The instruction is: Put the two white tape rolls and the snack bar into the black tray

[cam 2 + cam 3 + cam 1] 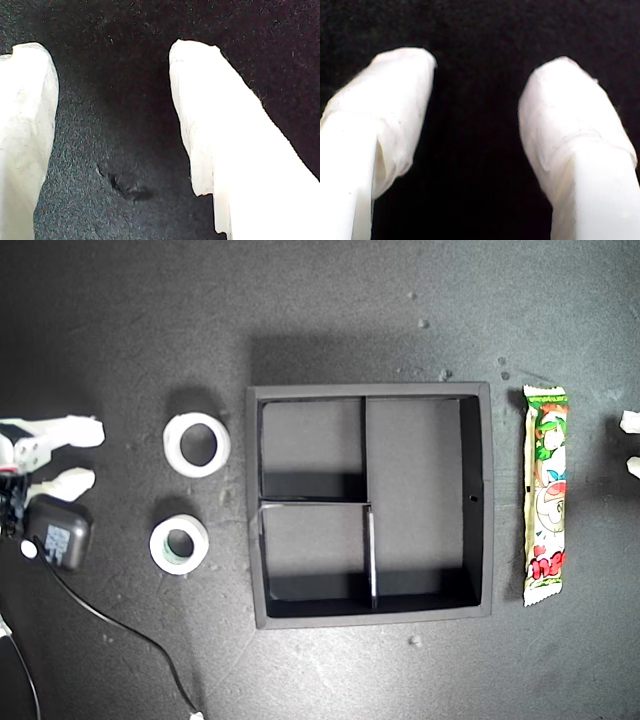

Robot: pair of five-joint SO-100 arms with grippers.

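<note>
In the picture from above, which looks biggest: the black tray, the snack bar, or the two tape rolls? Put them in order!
1. Black tray, by far the biggest.
2. Snack bar, long but narrow.
3. Upper tape roll.
4. Lower tape roll, only slightly smaller than the upper one, so those two are a close call.

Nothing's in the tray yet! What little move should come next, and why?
Probably ease the gripper at the exterior view's left toward the bigger roll: its jaws stand open, that roll lies straight ahead of them, and the tray holds nothing.
</note>
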